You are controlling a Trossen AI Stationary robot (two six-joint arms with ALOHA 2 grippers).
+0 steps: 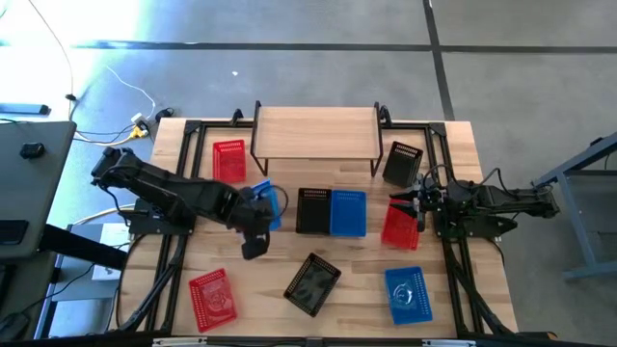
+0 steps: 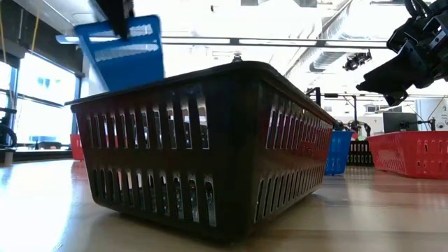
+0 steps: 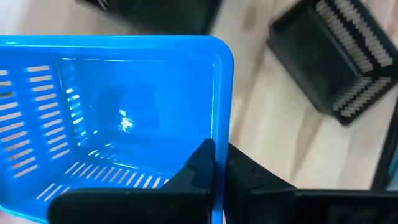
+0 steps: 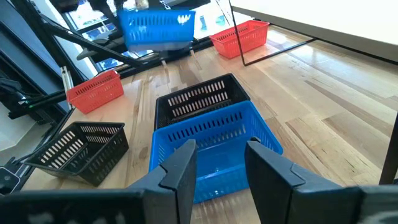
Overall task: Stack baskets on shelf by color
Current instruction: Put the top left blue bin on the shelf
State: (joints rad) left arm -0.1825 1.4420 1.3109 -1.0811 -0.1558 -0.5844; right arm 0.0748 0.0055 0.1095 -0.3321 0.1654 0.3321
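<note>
My left gripper (image 1: pixel 260 204) is shut on a blue basket (image 1: pixel 268 204), raised over the table left of centre; the low view shows that basket (image 2: pixel 124 50) high up. My right gripper (image 1: pixel 416 204) is open and raised at the right side, beside a red basket (image 1: pixel 400 225). The shelf (image 1: pixel 316 130) stands at the far edge. On the tabletop rest a black basket (image 1: pixel 313 210) and a blue basket (image 1: pixel 348 212) side by side, two more red baskets (image 1: pixel 229 159) (image 1: pixel 212 296), two more black baskets (image 1: pixel 402 162) (image 1: pixel 312 283) and a third blue basket (image 1: pixel 408 294). My left gripper pinches one side wall of the blue basket at its rim (image 3: pixel 222 124), near a corner. One finger (image 3: pixel 198 167) is inside the basket and the other (image 3: pixel 252 177) outside. In the low view the fingers come from above, and the basket is lifted clear, tilted below them.
The black metal frame rails (image 1: pixel 178 241) run along both sides of the table. In the low view the near black basket (image 2: pixel 203 147) fills the foreground. Bare wood lies between the middle row of baskets and the near row (image 1: pixel 260 280).
</note>
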